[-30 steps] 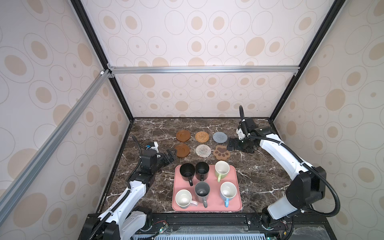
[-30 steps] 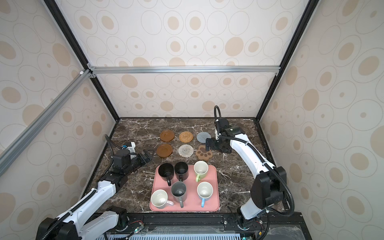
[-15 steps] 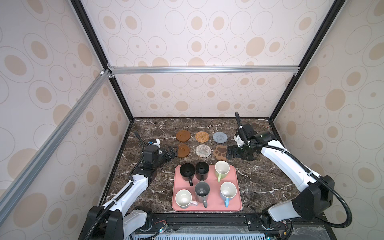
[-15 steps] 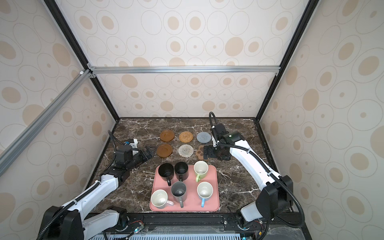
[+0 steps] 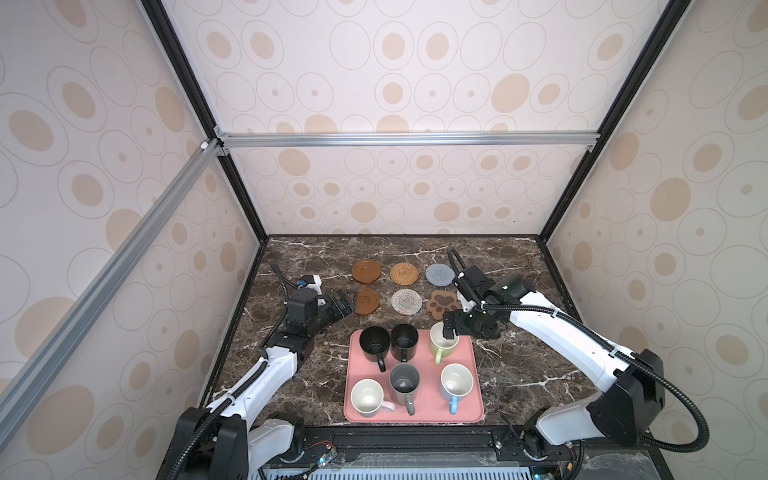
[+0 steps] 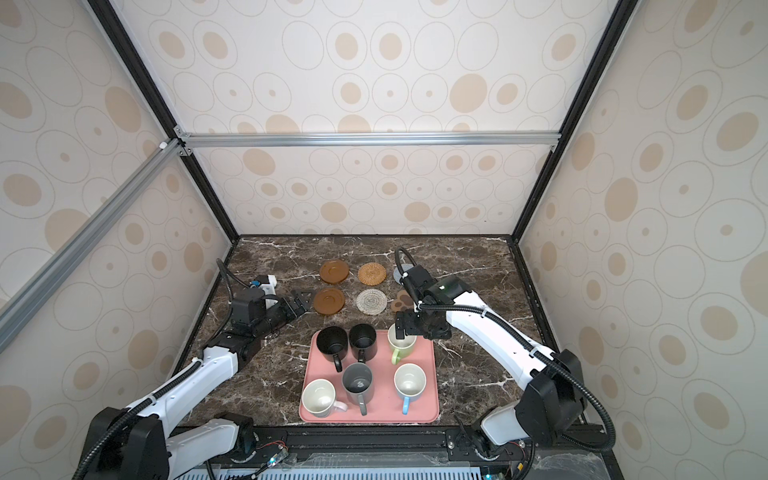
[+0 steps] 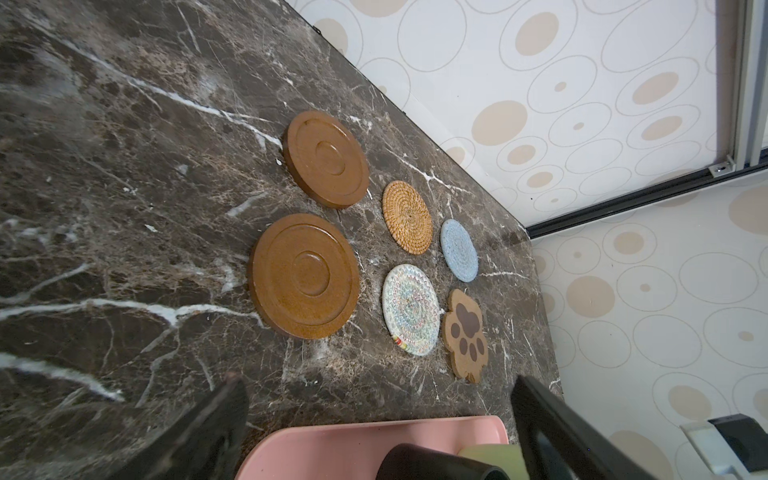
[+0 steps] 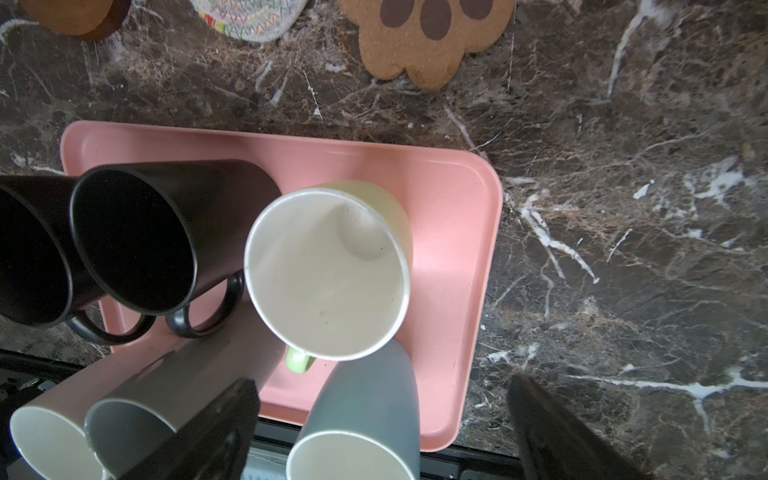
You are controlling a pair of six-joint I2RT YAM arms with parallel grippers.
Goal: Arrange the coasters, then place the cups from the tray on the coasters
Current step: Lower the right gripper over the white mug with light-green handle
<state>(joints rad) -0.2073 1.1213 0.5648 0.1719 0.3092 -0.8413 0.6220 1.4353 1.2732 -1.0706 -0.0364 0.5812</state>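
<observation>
Right jaws: spread wide and empty, poised over the light green mug (image 5: 443, 345) at the far right corner of the tray (image 5: 428, 409); to my eye they are lined up to take it by the wall.
Left jaws: wide too, gripping nothing, well above the bench (image 5: 519, 365) just left of the near wooden disc (image 5: 366, 301), off the tray's far left corner.
Coasters: all six lie flat in two rows of three toward the bench's back edge, none touching. Behind are the far wooden disc (image 5: 366, 271), rattan mat (image 5: 404, 273) and blue-grey mat (image 5: 440, 274). In front, beside the near wooden disc, are the whitish mat (image 5: 406, 301) and paw mat (image 5: 444, 303). The gaps probably leave room for handles.
Cups: all six stand upright on the tray. Two black mugs (image 5: 374, 341) share the far row with the green one. The near row holds the white mug (image 5: 367, 397), grey mug (image 5: 404, 380) and light blue mug (image 5: 456, 381).
Tray: at the middle of the bench's near edge, just in front of the coasters, so each carry is short.
Stage: arranging looks finished; no cup is on a coaster yet.
</observation>
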